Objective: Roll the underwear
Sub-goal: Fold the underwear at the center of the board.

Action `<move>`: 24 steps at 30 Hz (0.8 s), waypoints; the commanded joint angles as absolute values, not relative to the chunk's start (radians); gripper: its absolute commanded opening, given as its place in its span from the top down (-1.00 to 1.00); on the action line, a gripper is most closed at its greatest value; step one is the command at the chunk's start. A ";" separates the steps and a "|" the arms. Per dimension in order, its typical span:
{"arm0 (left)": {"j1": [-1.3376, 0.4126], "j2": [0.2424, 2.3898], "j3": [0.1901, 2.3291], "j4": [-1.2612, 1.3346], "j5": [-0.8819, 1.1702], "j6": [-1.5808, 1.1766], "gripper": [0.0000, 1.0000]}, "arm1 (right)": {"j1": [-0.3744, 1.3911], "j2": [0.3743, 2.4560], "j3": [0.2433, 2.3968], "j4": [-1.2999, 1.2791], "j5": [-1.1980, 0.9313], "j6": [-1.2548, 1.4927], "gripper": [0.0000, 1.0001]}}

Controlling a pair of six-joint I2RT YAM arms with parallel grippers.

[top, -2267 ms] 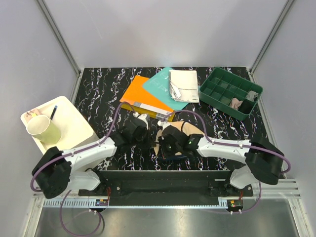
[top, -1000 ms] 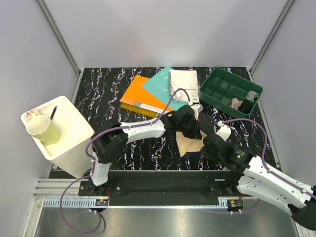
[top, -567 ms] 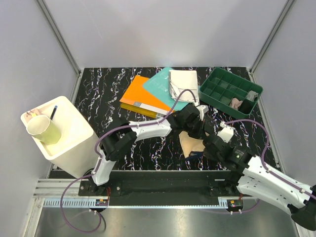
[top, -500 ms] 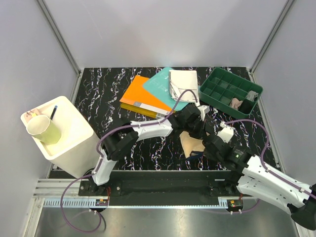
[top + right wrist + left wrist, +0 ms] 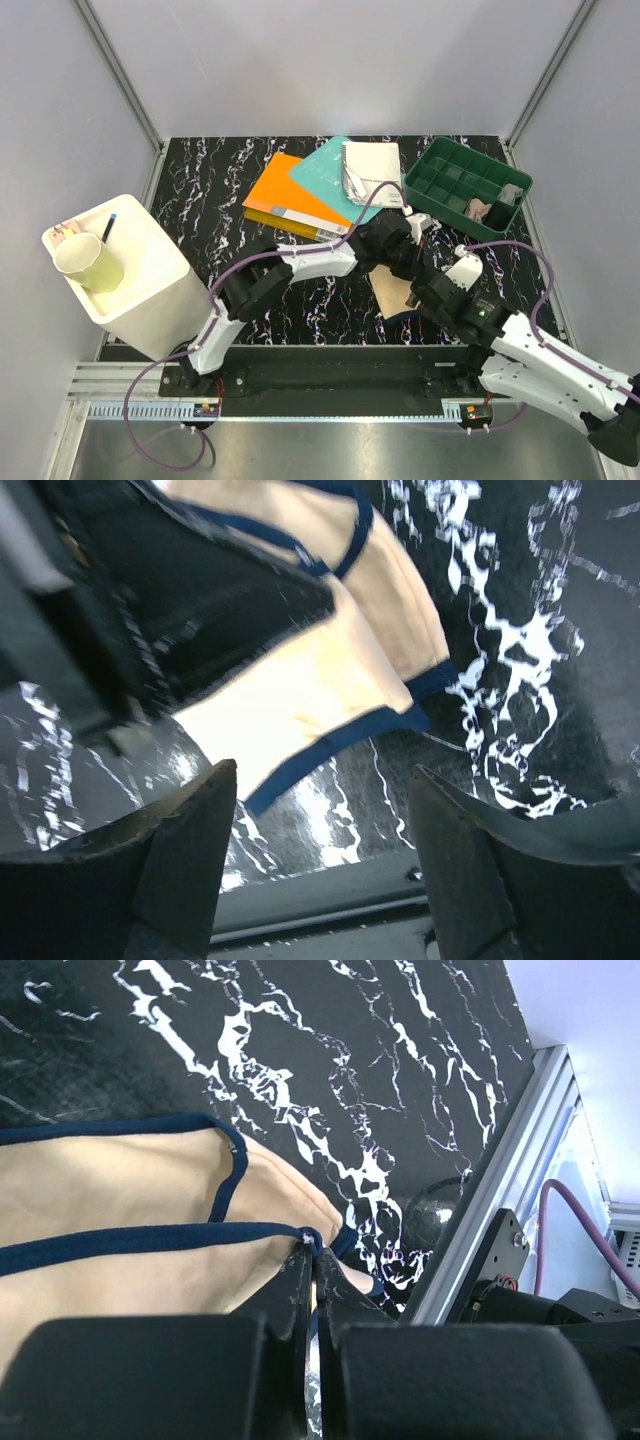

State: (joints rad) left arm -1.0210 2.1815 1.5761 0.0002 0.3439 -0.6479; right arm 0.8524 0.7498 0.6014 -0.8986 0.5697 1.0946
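Observation:
The beige underwear with dark navy edging lies folded on the black marble table, right of the middle. My left gripper reaches across to it and is shut on its navy edge; in the left wrist view the beige cloth spreads to the left of the closed fingers. My right gripper hovers just right of the cloth with its jaws wide apart. The right wrist view has the underwear above the empty gap of the right gripper.
An orange book, a teal book and a spiral notebook lie at the back. A green divided tray at back right holds small cloth bundles. A white box with a cup stands left.
My right gripper has opened and let go of the beige underwear. My left gripper, still shut on the navy edge, has drawn the cloth a little to the right.

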 commanded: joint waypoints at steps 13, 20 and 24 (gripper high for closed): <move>-0.968 2.066 1.494 0.168 0.376 -0.630 -0.18 | 0.356 0.808 0.710 -0.595 0.203 0.634 -0.75; -0.881 1.872 1.266 0.192 0.333 -0.644 -0.39 | 0.068 0.998 0.654 -0.454 -0.118 0.563 -0.79; -0.831 1.809 1.114 0.227 0.333 -0.681 -0.36 | 0.009 1.092 0.657 -0.413 -0.192 0.552 -0.79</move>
